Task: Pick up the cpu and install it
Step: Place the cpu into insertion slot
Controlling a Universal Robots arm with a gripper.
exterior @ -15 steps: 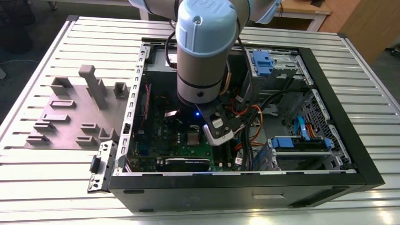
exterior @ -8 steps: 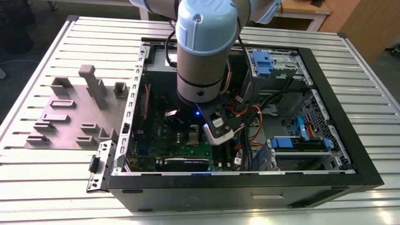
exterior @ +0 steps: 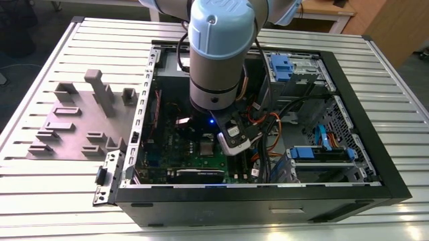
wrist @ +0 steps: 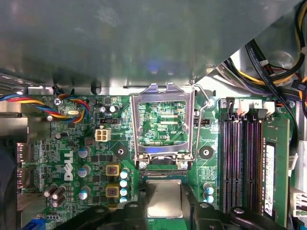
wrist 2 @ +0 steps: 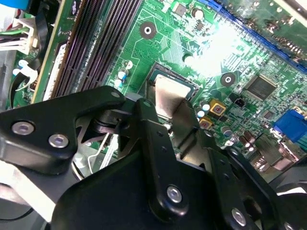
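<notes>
Centre of the work is the cpu [wrist: 164,196], a flat square chip with a dull silver top, lying level at the processor socket [wrist: 164,175] on the green motherboard [wrist: 96,158]. The second wrist view shows the same chip [wrist 2: 170,91] inside the socket's dark rim.

The tool [wrist: 164,207] is narrow: its black fingers [wrist: 132,210] stand over the cpu and are opening. In the second wrist view one finger [wrist 2: 148,134] crosses in front of the chip and hides part of it.

Just beyond the socket, the silver load plate [wrist: 164,91] stands swung open, its frame showing board through the middle. The thin wire lever [wrist: 197,120] is raised beside it. Four memory slots [wrist: 240,158] run alongside, one of them holding a module [wrist: 269,172].

The arm [exterior: 218,50] comes down steeply from above into the open computer case [exterior: 362,150]. Its pale blue and grey wrist is upright over the board and the tool [exterior: 231,148] points down at the motherboard.

The case lies on its side across the middle of the slatted aluminium bench [exterior: 402,100]. A grey fixture plate with grey plastic blocks [exterior: 80,120] rests on the bench toward the edge at the exterior view's left, just beside the case.
</notes>
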